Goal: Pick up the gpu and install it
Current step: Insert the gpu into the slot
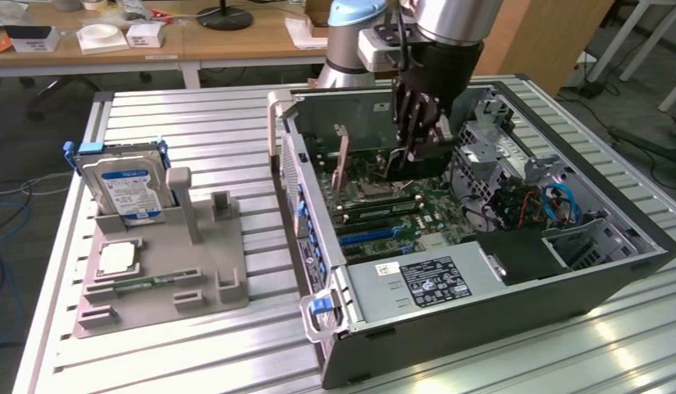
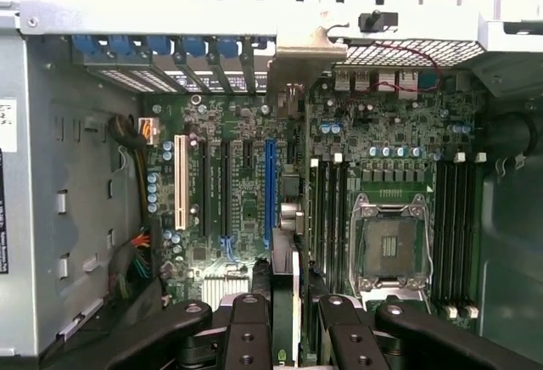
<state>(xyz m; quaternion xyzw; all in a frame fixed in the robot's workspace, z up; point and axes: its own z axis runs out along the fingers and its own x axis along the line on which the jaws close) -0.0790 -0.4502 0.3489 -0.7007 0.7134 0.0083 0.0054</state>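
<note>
The slatted metal bench carries an open computer case lying on its side, motherboard exposed. Toward the exterior view's left stands a grey parts holder with a silver hard drive upright in it and a small chip lying flat. The arm reaches down into the case, and the gripper has its jaws clenched on the gpu. The card stands on edge over the expansion slots, just beside the blue slot, with its silvery bracket at the case's rear wall.
</note>
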